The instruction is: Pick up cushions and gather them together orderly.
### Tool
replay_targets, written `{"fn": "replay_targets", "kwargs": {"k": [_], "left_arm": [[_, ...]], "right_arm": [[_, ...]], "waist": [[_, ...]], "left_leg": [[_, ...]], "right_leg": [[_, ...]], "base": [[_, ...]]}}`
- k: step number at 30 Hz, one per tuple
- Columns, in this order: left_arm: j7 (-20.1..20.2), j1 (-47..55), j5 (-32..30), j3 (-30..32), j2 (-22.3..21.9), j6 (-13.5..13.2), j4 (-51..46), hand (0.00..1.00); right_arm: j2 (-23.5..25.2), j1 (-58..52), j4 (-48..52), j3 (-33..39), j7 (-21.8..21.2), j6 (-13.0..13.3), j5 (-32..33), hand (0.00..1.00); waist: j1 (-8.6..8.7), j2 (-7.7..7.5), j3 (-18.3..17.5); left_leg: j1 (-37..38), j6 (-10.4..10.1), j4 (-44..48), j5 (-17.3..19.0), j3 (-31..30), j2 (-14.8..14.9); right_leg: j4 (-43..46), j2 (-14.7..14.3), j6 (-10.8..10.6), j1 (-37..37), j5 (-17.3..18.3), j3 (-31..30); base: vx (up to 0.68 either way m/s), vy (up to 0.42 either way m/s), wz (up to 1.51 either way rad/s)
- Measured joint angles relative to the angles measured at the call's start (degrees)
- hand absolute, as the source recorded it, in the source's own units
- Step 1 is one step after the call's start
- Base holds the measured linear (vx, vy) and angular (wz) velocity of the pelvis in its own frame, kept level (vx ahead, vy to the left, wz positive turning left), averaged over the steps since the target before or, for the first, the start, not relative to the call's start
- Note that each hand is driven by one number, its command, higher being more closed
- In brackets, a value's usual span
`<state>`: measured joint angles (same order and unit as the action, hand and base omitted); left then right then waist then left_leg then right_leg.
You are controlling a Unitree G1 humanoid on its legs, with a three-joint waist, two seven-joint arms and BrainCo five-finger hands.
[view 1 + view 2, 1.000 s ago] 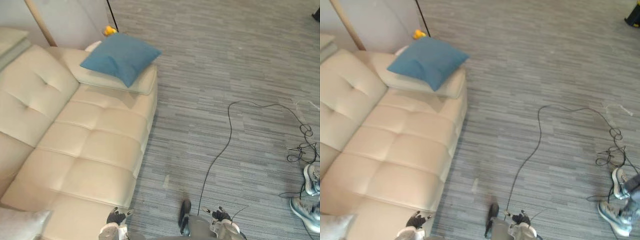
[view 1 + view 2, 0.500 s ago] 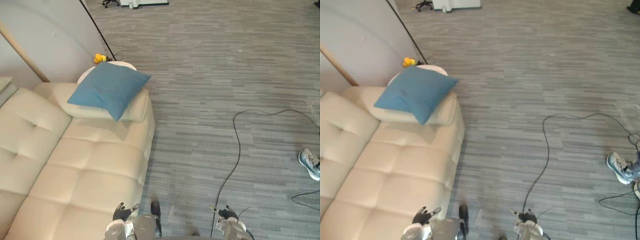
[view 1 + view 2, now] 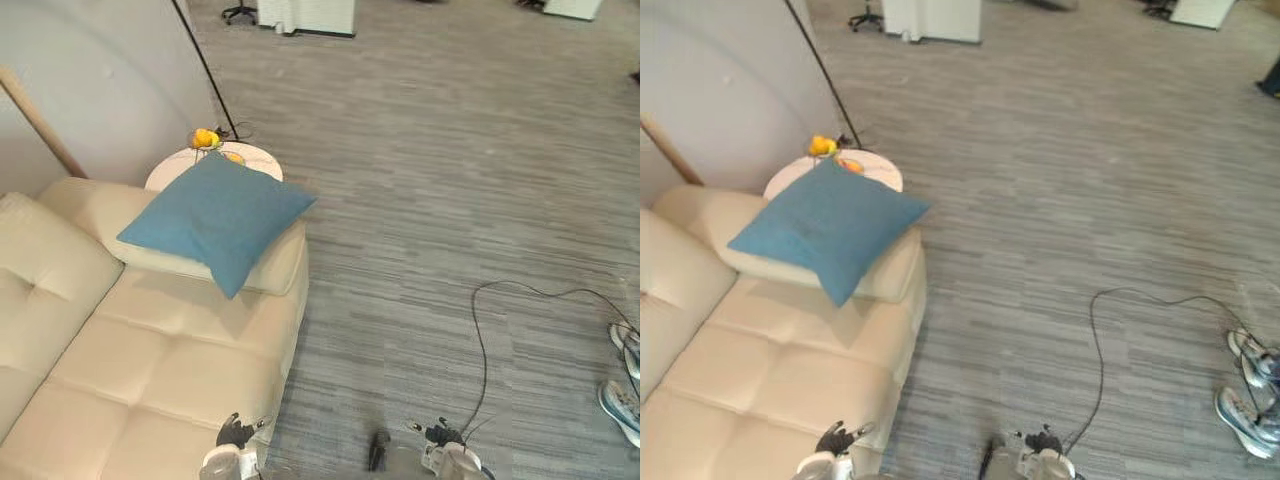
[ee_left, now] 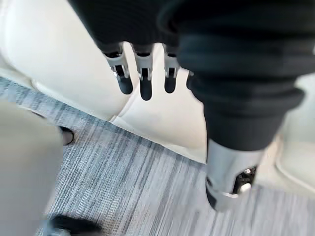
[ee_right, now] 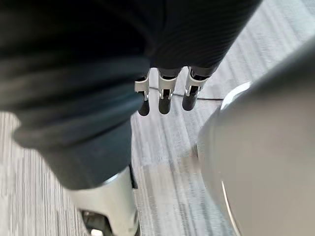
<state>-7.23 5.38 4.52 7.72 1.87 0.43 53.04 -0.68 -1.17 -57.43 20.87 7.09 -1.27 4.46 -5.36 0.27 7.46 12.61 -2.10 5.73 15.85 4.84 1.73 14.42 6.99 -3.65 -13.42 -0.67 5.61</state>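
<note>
Blue cushion unmoved on sofa, left hand and right hand fingers straight, empty

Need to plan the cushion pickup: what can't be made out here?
- Sofa: cut off by the eye views' left and bottom edges; further cushions there unknowable.
- Round table: partly hidden behind the blue cushion; yellow things on it too small to identify.
- Shoes: cut by the right edge.

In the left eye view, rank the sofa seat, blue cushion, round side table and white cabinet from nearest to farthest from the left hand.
1. Sofa seat, right beside the left hand.
2. Blue cushion, up at the sofa's far end.
3. Round side table, just behind the cushion.
4. White cabinet, at the room's far side.
</note>
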Motion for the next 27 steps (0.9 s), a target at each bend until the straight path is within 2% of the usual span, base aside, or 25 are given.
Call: {"fn": "replay_targets", "kwargs": {"k": [2,3,4,5,6,7,9,11,12,13,14,15,17,19,22,23,24,25,27], "left_arm": [[0.09,0.9,-0.33,0.25,-1.74,0.01,1.09,0.0],[0.09,0.91,-0.42,0.5,-2.6,-0.05,0.75,0.0],[0.09,0.73,-0.49,1.08,-2.91,-0.04,0.21,0.0],[0.14,0.36,-0.47,1.65,-3.23,0.05,-0.12,0.0],[0.19,0.0,-0.41,1.89,-3.56,0.06,-0.87,0.0],[0.24,0.26,-0.41,1.73,-3.34,-0.04,-1.46,0.0],[0.49,0.1,-0.49,0.42,-2.52,-0.05,-2.18,0.0],[0.94,0.02,-0.45,-0.45,-2.08,-0.12,-2.69,0.0],[1.01,-0.06,-0.43,-0.82,-1.93,-0.11,-2.8,0.0],[1.0,-0.12,-0.47,-1.53,-1.78,-0.11,-2.75,0.0],[1.04,-0.21,-0.32,-2.08,-1.51,-0.11,-2.62,0.0],[1.24,-0.44,-0.46,-2.2,-0.95,-0.23,-2.8,0.0],[1.3,-0.46,-0.97,-2.19,0.2,-0.15,-2.4,0.0],[1.3,-1.06,-0.87,-2.05,0.77,-0.09,-1.83,0.0],[1.33,-1.15,-0.63,-2.55,1.09,0.01,-0.94,0.0],[1.36,-1.17,-0.39,-3.24,1.38,0.02,-0.61,0.0],[1.37,-1.08,-0.4,-4.32,1.71,0.11,-0.38,0.0],[1.49,-1.31,-0.39,-4.94,2.0,0.21,0.03,0.0],[1.37,-1.29,-0.39,-4.79,2.05,0.31,0.65,0.0]], "right_arm": [[-1.44,0.3,-0.47,0.93,0.06,0.01,-0.03,0.0],[-1.68,0.57,-0.92,0.94,0.12,-0.11,-0.02,0.0],[-1.67,0.37,-0.82,0.96,0.17,-0.26,-0.02,0.0],[-1.71,0.23,-0.73,0.89,0.23,-0.29,0.04,0.0],[-1.74,0.13,-0.19,0.72,0.53,-0.31,0.12,0.0],[-1.68,-0.11,-0.16,0.06,0.76,-0.34,0.14,0.0],[-1.51,0.28,-0.17,-0.76,0.79,-0.31,0.17,0.0],[-1.64,0.77,-0.18,-0.49,0.87,-0.32,0.22,0.0],[-1.64,0.8,-0.18,-0.18,0.92,-0.32,0.31,0.0],[-1.64,0.52,-0.17,0.34,0.97,-0.31,0.48,0.0],[-1.72,0.34,-0.36,0.73,0.97,-0.33,0.5,0.0],[-1.06,0.38,-0.76,0.87,1.03,-0.4,0.52,0.0],[0.28,0.47,-0.85,0.9,0.98,-0.36,0.5,0.0],[0.62,0.56,-0.89,0.92,0.95,-0.55,0.42,0.0],[0.7,0.53,-0.87,0.86,0.71,-0.39,0.14,0.0],[0.88,0.54,-0.89,0.81,0.54,-0.38,0.13,0.0],[0.9,0.53,-0.94,0.81,0.35,-0.37,0.12,0.0],[0.94,0.22,-1.12,0.72,0.19,-0.41,0.1,0.0],[0.76,-0.21,-1.07,0.29,0.14,-0.38,0.1,0.0]], "waist": [[-0.15,3.19,-1.2],[-0.18,4.16,-1.66],[0.29,3.61,-1.21],[0.51,3.89,-0.88],[0.22,4.27,-0.1],[-0.31,4.35,0.1],[-0.77,3.78,0.26],[-1.01,3.55,0.33],[-1.01,3.51,0.33],[-0.96,3.5,0.34],[-1.09,3.38,0.42],[-1.71,1.67,0.47],[-1.46,-0.28,0.04],[-1.62,-0.87,0.21],[-1.73,-0.45,0.21],[-1.68,-0.39,0.29],[-1.55,-0.19,0.37],[-1.42,-0.53,0.42],[-1.11,-0.69,0.28]], "left_leg": [[0.62,-0.19,0.9,1.5,-2.21,3.13],[-2.0,-0.2,6.35,1.43,-3.26,3.79],[-6.59,-0.52,15.29,1.29,-4.51,4.15],[-10.71,-2.53,24.69,0.06,-5.36,4.77],[-16.01,-5.08,37.24,-3.7,-5.63,6.4],[-19.45,-4.45,45.37,-4.47,-4.65,8.14],[-23.72,-2.56,48.21,-2.89,-1.43,8.94],[-27.11,-1.69,40.48,-1.5,3.0,8.3],[-27.61,-1.66,32.12,-1.81,4.83,7.16],[-27.32,-1.01,20.51,-4.71,7.01,5.63],[-26.6,0.53,14.04,-10.67,7.79,4.52],[-24.22,1.59,10.34,-12.84,9.34,2.77],[-23.14,2.83,7.37,-13.09,9.32,0.95],[-21.66,4.09,7.5,-12.23,9.74,0.48],[-16.18,4.69,6.99,-10.04,9.58,0.67],[-13.5,4.94,5.58,-9.29,8.93,0.59],[-11.32,4.72,4.04,-8.11,8.09,0.57],[-9.51,4.68,2.78,-7.77,7.25,-0.01],[-7.1,4.66,1.06,-7.65,5.01,0.06]], "right_leg": [[3.87,-2.11,0.81,-0.53,5.51,2.21],[4.38,-2.19,1.52,-0.03,7.13,3.49],[3.91,-1.83,1.51,1.13,7.73,4.96],[3.19,-2.02,2.19,2.88,8.16,6.12],[2.08,-2.8,3.38,6.35,9.11,7.05],[0.93,-3.73,4.4,9.77,10.52,7.73],[-1.63,-4.06,4.88,13.96,11.4,8.42],[-5.31,-3.92,4.04,17.31,11.14,8.44],[-6.92,-3.66,3.46,18.72,11.07,8.86],[-8.17,-3.46,2.7,20.42,11.34,9.49],[-8.98,-3.48,1.98,21.71,11.69,9.66],[-9.78,-2.12,0.88,22.73,11.5,9.14],[-11.23,-1.06,-0.47,22.82,9.23,9.38],[-10.3,-0.43,-1.09,23.96,7.59,8.53],[4.79,0.49,-1.3,21.2,7.2,6.88],[14.73,1.46,-3.28,17.8,6.18,6.25],[21.73,2.52,-4.67,15.13,7.16,6.43],[26.07,3.96,-3.96,12.8,9.98,6.88],[26.1,4.29,-3.34,10.0,13.35,8.58]], "base": [[0.45,-0.289,0.34],[0.41,-0.251,0.49],[0.46,-0.324,0.6],[0.28,-0.241,0.62],[0.35,-0.235,0.45],[0.36,-0.165,0.24],[0.33,-0.129,0.0],[0.35,-0.035,-0.02],[0.43,0.065,0.13],[0.4,0.096,0.21],[0.44,0.116,0.11],[0.37,0.078,0.11],[0.41,0.073,0.15],[0.35,0.086,0.16],[0.32,0.101,0.09],[0.25,0.067,0.17],[0.24,0.04,0.27],[0.19,0.014,0.36],[0.23,-0.033,0.57]]}}
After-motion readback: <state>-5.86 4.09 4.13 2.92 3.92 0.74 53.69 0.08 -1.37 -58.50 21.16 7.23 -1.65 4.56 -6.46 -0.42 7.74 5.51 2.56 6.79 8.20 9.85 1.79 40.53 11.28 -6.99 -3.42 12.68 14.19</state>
